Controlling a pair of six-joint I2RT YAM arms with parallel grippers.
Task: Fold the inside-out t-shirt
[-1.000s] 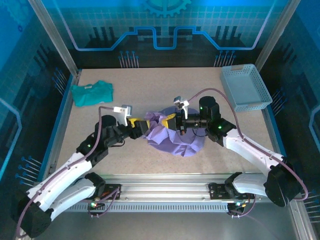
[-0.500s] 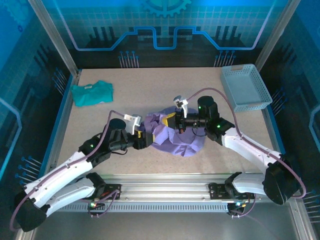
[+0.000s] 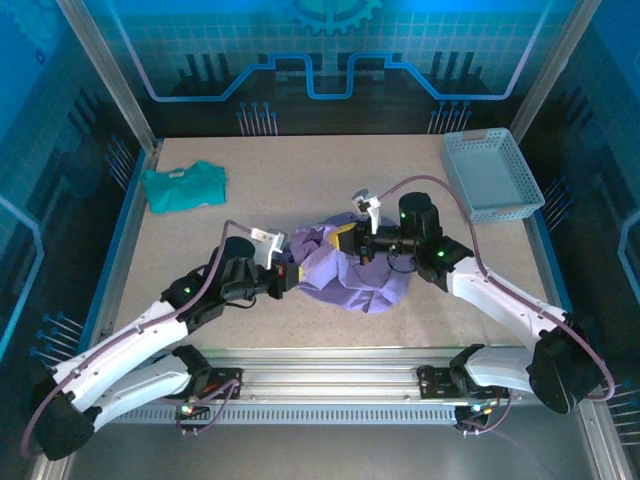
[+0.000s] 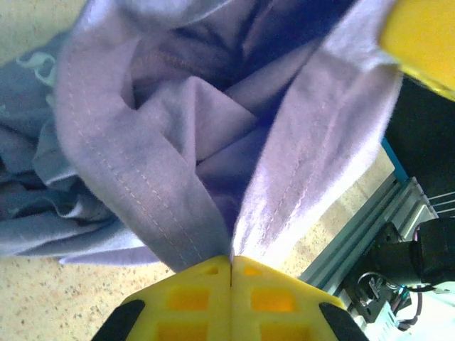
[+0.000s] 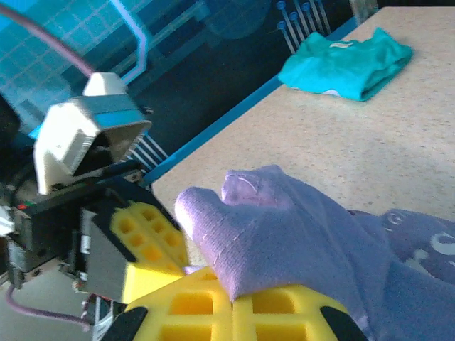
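Logging inside-out t-shirt lying crumpled at centre of surface, no fold made. Noting left jaws pinched shut on a stitched hem at its left edge, right jaws clamped on a raised fabric flap. Judging task barely begun: spreading flat and every fold remaining.

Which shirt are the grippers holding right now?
The lavender t-shirt mid-table, pinched by left gripper and right gripper; the teal shirt lies apart, far left.

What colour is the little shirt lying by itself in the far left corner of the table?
The little shirt is teal green, clearest in the right wrist view.
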